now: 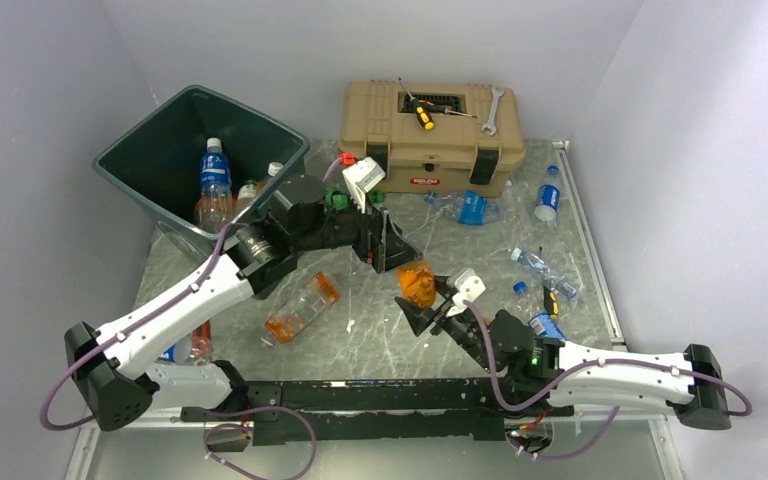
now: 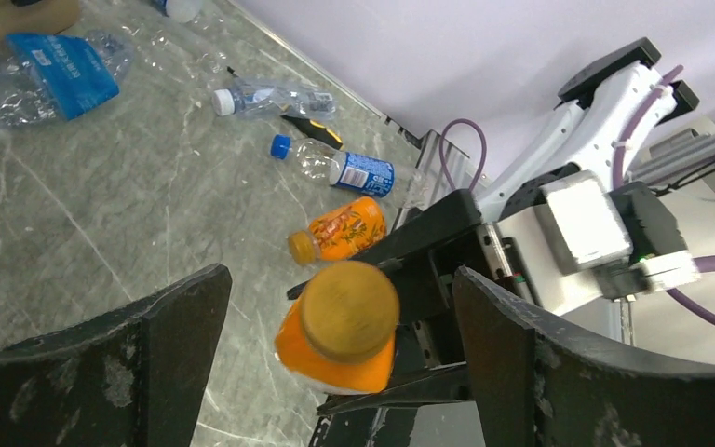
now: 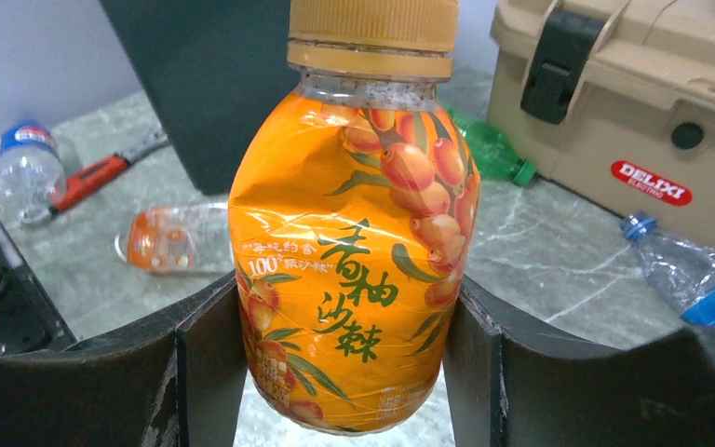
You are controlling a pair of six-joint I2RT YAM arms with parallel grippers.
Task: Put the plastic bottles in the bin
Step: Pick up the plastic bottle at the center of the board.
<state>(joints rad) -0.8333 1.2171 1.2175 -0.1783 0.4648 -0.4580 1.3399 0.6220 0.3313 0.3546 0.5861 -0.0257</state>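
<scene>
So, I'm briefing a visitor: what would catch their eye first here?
The bright orange bottle, clamped in the right gripper at mid-table, with the open left gripper facing its cap. Next, the dark green bin at far left, bottles already inside, and the tan toolbox at the back.

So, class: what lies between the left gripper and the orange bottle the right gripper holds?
Nothing: in the left wrist view the gap from left gripper to orange bottle is bare.
</scene>
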